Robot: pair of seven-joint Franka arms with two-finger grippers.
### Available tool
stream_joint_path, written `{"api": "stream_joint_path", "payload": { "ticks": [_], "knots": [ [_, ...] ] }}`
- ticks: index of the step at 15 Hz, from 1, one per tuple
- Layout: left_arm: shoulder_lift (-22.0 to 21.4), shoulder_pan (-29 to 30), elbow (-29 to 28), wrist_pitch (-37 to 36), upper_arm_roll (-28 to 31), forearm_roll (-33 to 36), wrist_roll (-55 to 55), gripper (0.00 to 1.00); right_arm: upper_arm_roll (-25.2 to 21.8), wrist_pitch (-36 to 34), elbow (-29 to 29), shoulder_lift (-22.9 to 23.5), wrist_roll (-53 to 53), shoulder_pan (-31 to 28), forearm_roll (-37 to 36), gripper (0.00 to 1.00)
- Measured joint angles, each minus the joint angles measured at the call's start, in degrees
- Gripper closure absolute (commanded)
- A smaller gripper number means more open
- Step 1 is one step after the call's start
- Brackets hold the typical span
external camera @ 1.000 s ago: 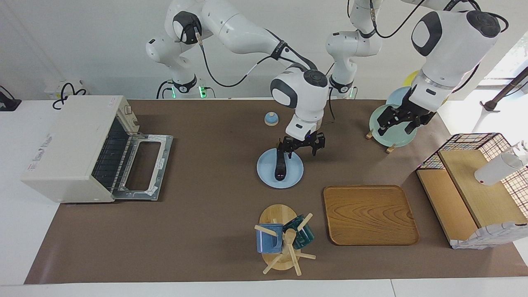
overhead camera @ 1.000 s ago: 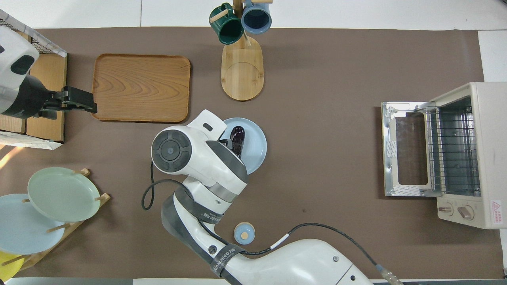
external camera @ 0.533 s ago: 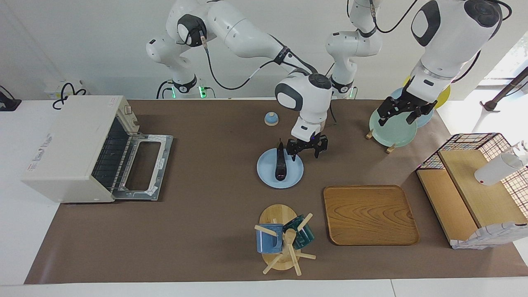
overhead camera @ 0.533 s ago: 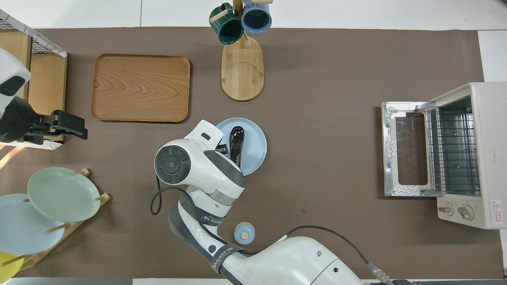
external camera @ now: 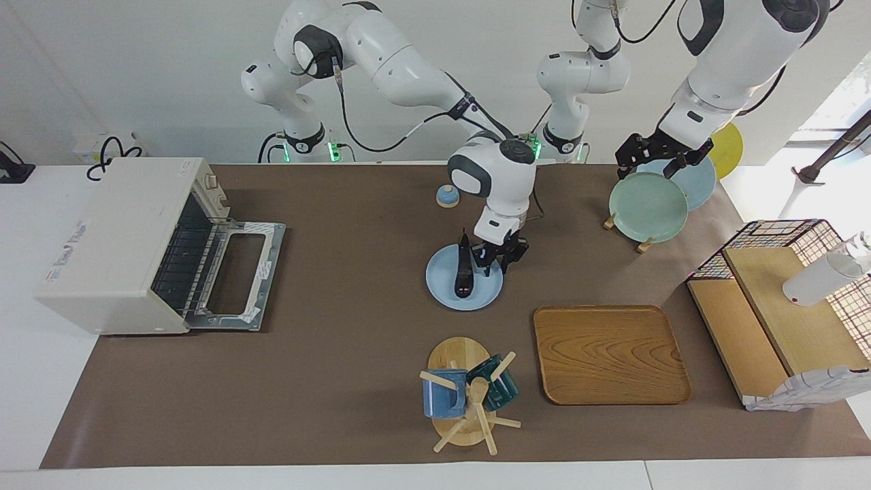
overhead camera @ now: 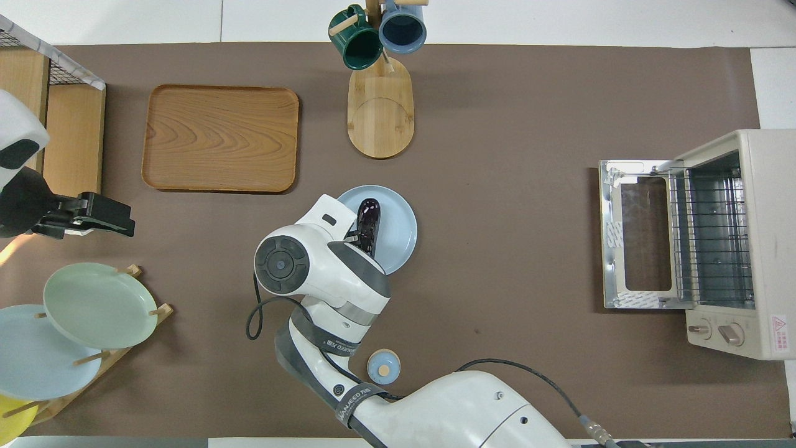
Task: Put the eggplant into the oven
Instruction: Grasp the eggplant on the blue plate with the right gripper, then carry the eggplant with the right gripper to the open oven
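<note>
The boxy off-white toaster oven [external camera: 122, 245] stood at the right arm's end of the table, its dark glass door [external camera: 235, 275] dropped flat and the wire rack [overhead camera: 709, 239] bare. Painted metal shell, ribbed chrome rack, two knobs on the panel.

The pale blue round plate [external camera: 442, 286], smooth glazed ceramic, sat near mid-table, well apart from the oven. On it lay the slim, glossy dark purple-black eggplant [external camera: 463, 272]. Long axis ran toward and away from the robots, thin stem tip at the end nearer the robots, rounded bulb end farther. It was not yet lifted.

The right gripper [external camera: 499, 257] was down at the plate, just beside the eggplant on the side toward the left arm's end. Its fingers pointed down. Judged: not around the eggplant. The fingers were partly open; I could not tell whether they were moving, nor whether they touched the plate.

Judgement: the coming grasp turns on closing the jaws on the plate's rim. The eggplant's skin looks slick and the body tapers, so a later grip near the thicker middle seems safer.

The left gripper [external camera: 656, 153] waited over the upright pale green plate [external camera: 646, 206] in its wooden rack; its fingers were open.
</note>
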Motion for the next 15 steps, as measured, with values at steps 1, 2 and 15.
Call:
{"api": "stream_joint_path", "payload": {
  "ticks": [1,2,15],
  "knots": [
    [0.0,0.4,0.2,0.0,0.0,0.1,0.3,0.0,0.0,-2.0,0.6,-0.2,0.0,0.0,-1.6,1.0],
    [0.0,0.7,0.2,0.0,0.0,0.1,0.6,0.0,0.0,-5.0,1.4,-0.6,0.0,0.0,-3.1,1.0],
    [0.0,3.7,0.2,0.7,-0.2,1.0,0.8,0.0,-1.5,-28.5,-7.4,-19.5,-7.9,-14.2,-7.1,1.0]
  ]
}}
